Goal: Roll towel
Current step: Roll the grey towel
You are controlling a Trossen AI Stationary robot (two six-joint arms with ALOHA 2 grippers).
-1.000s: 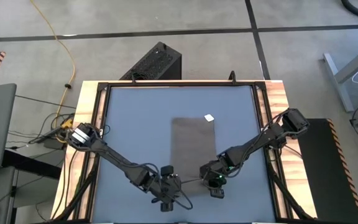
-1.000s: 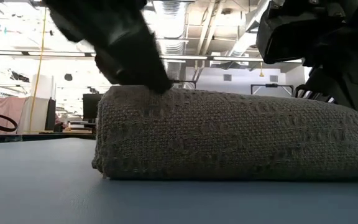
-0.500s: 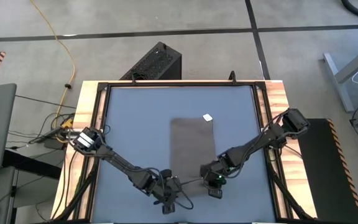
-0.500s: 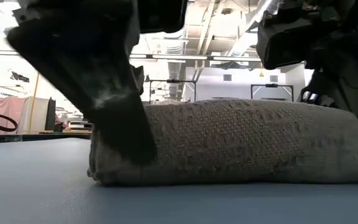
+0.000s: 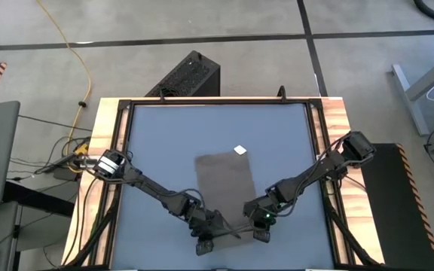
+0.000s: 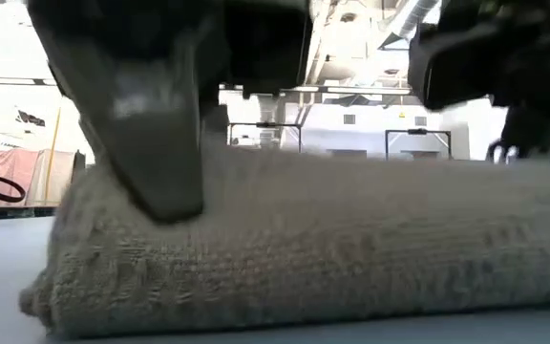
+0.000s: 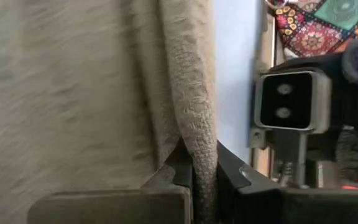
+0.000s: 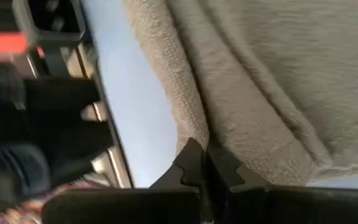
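Note:
The taupe towel [image 5: 221, 184] lies flat on the blue table top, its white tag [image 5: 239, 150] at the far right corner. Its near end [image 6: 285, 258] is a thick fold that fills the low view. My left gripper [image 5: 217, 227] is shut on the left part of that near end. My right gripper [image 5: 255, 224] is shut on the right part. The left gripper's dark finger [image 6: 151, 124] stands in front of the fold in the low view. My left gripper pinches the folded near edge of the towel [image 7: 199, 149] between its two fingers, coming in low from the table's near left. The fold holds more than one layer, and the rest of the towel lies on the table. My right gripper pinches the same near edge [image 8: 194, 134] close to its right corner, between both fingertips [image 8: 190, 163], coming in low from the near right. The cloth beyond the fingers lies slack on the table.
The low camera's housing [image 7: 289, 102] stands at the table's near edge, close behind both grippers. Bare blue table top [image 5: 164, 143] lies to the left of, to the right of and beyond the towel. A wooden frame [image 5: 104, 128] borders the table.
My left gripper has moved toward the table's near edge onto the towel's near end and has shut on it. The whole towel has slid toward the near edge and a little toward the left, tag included. Its near end now stands closer to the low camera.

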